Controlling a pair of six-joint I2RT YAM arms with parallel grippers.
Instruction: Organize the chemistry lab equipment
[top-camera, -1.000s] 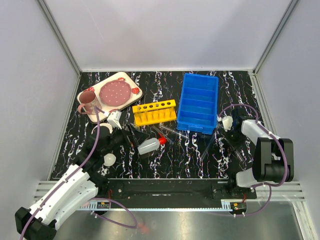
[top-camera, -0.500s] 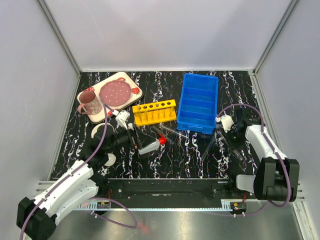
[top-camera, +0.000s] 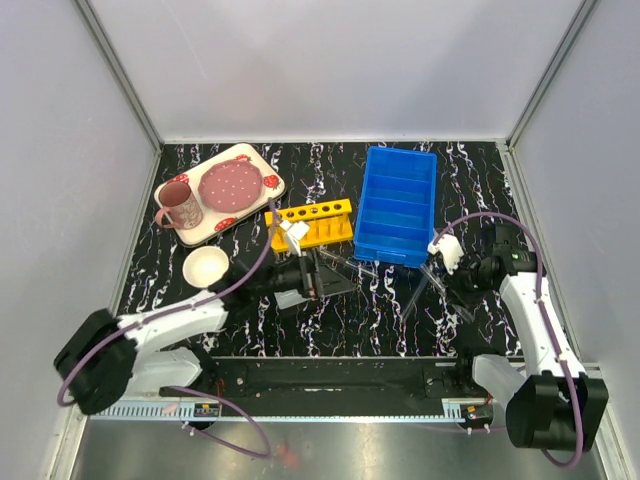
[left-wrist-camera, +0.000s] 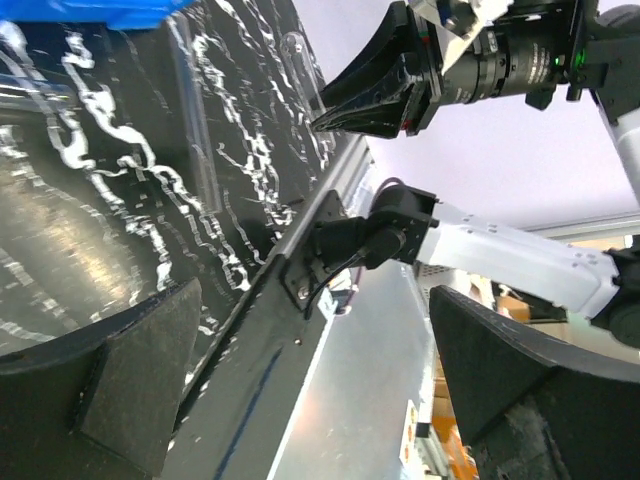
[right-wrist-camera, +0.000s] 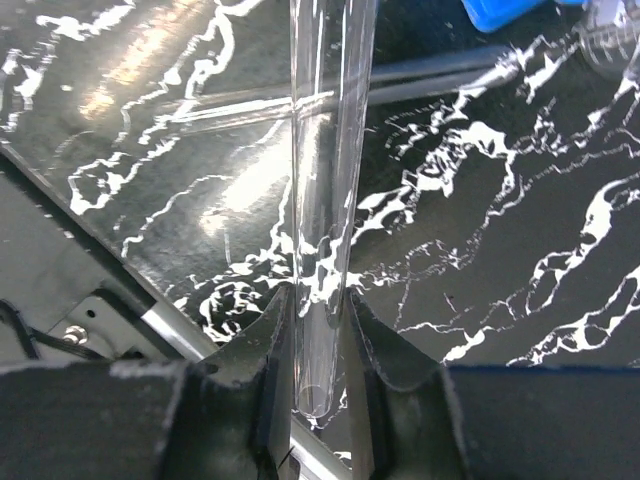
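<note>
Marbled black tabletop (top-camera: 370, 312). Right gripper (right-wrist-camera: 318, 310) pinches 1 clear test tube (right-wrist-camera: 325, 150) by its end, likely for slotting into yellow tube rack (top-camera: 310, 223). Left gripper (left-wrist-camera: 330, 380) jaws wide, empty, mid-table.

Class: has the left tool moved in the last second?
Yes. The left tool swung right, from near the tray to in front of the yellow rack.
</note>
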